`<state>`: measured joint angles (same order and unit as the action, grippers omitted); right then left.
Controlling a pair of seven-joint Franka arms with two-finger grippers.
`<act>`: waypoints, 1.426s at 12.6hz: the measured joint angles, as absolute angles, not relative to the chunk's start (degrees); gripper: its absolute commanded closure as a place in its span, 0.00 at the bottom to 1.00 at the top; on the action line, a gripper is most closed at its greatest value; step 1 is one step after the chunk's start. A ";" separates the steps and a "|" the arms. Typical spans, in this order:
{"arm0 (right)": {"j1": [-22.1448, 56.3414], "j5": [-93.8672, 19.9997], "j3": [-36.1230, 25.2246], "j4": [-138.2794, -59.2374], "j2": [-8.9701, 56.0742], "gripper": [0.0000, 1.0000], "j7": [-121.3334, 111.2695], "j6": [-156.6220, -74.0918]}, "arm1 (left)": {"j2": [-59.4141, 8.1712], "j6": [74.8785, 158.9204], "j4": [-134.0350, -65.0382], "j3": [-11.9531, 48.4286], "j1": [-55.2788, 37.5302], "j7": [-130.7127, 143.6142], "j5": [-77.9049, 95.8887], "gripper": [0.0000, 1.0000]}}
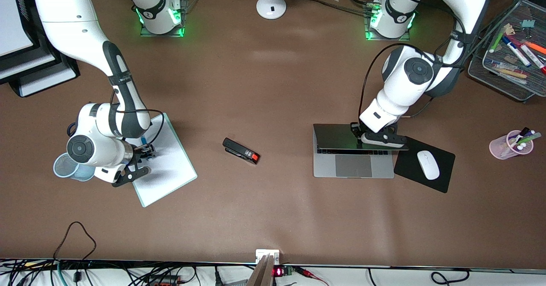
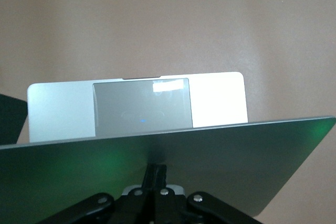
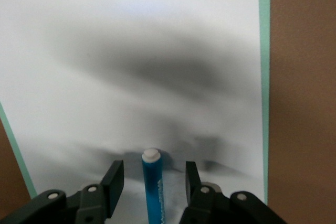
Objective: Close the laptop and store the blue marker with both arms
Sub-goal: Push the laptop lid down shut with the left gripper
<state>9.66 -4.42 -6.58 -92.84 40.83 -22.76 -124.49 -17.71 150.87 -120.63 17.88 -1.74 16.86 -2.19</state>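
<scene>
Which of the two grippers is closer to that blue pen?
Right. The right gripper straddles the blue marker on the white clipboard, fingers open. The left gripper is at the laptop lid.

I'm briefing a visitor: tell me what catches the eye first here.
The left gripper is at the half-lowered lid of the laptop, toward the left arm's end of the table. The right gripper is open around the blue marker over the white clipboard, beside a blue mesh cup.
</scene>
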 measured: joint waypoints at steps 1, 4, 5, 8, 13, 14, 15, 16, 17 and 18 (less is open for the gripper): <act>9.66 -4.42 -6.58 -92.92 40.88 0.47 -22.76 -124.48 | -18.53 151.47 -120.11 17.81 -1.75 16.86 -2.19 1.00; 9.66 -4.42 -6.58 -93.06 40.90 0.49 -22.77 -124.46 | -20.90 151.75 -117.65 16.87 -1.68 16.86 -3.93 1.00; 9.66 -4.42 -6.58 -93.07 40.90 0.50 -22.77 -124.45 | -21.73 151.76 -116.83 16.69 -1.67 16.86 -4.34 1.00; 9.66 -4.42 -6.58 -93.11 40.91 0.53 -22.77 -124.42 | -24.51 152.98 -114.56 16.22 -1.66 16.86 -4.44 1.00; 9.67 -4.42 -6.58 -93.18 40.94 0.55 -22.78 -124.39 | -29.26 159.14 -113.76 15.53 -1.79 16.86 -4.49 1.00; 9.67 -4.42 -6.58 -93.20 40.96 0.56 -22.78 -124.39 | -30.30 160.20 -113.43 15.18 -1.85 16.86 -4.68 1.00; 9.67 -4.42 -6.58 -93.21 40.98 0.57 -22.78 -124.39 | -31.26 160.87 -112.83 14.86 -1.88 16.86 -5.08 1.00; 9.67 -4.42 -6.58 -93.21 40.99 0.58 -22.79 -124.39 | -32.05 161.01 -112.17 14.63 -1.88 16.86 -5.71 1.00; 9.67 -4.42 -6.58 -93.22 40.99 0.58 -22.79 -124.39 | -32.69 161.01 -111.69 14.54 -1.89 16.86 -5.98 1.00; 9.67 -4.42 -6.58 -93.23 40.99 0.59 -22.79 -124.39 | -33.31 161.01 -111.36 14.52 -1.92 16.86 -6.10 1.00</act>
<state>9.67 -4.42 -6.58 -93.23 40.99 -22.79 -124.39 -33.31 161.01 -111.36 14.52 -1.92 16.86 -6.10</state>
